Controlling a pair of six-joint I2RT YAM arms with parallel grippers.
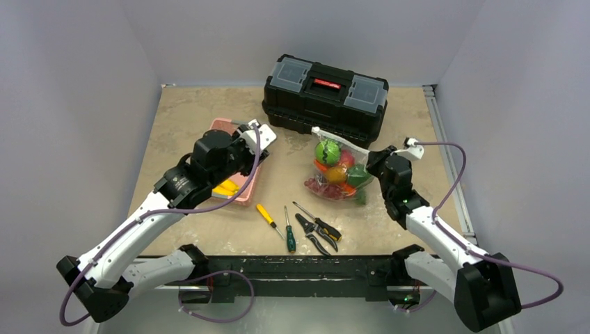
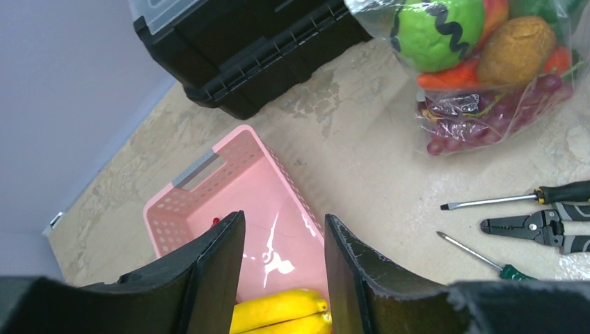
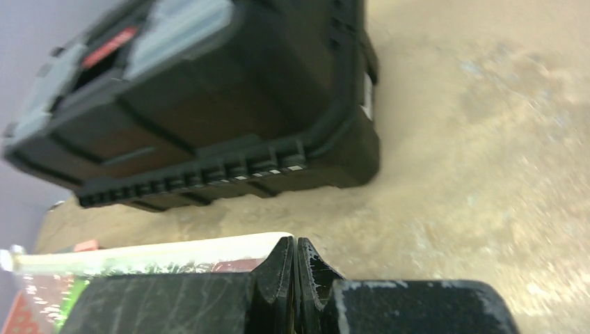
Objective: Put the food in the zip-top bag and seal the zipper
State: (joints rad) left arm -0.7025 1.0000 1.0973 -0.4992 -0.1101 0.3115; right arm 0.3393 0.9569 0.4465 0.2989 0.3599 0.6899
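The zip-top bag (image 1: 339, 174) lies right of centre, holding a green piece, an orange piece, a brown piece and purple grapes; it also shows in the left wrist view (image 2: 487, 62). My right gripper (image 1: 374, 158) is shut on the right end of the zipper (image 1: 341, 140), a pale strip seen in the right wrist view (image 3: 153, 249) between the closed jaws (image 3: 296, 252). My left gripper (image 1: 243, 156) is open and empty, hovering over the pink basket (image 2: 209, 188). A yellow banana (image 2: 278, 313) lies in the basket below the open jaws (image 2: 284, 236).
A black toolbox (image 1: 325, 97) stands at the back, just behind the bag. A yellow-handled screwdriver (image 1: 266, 216), a green-handled screwdriver (image 1: 289, 233) and pliers (image 1: 316, 233) lie near the front edge. Grey walls close in the table on three sides.
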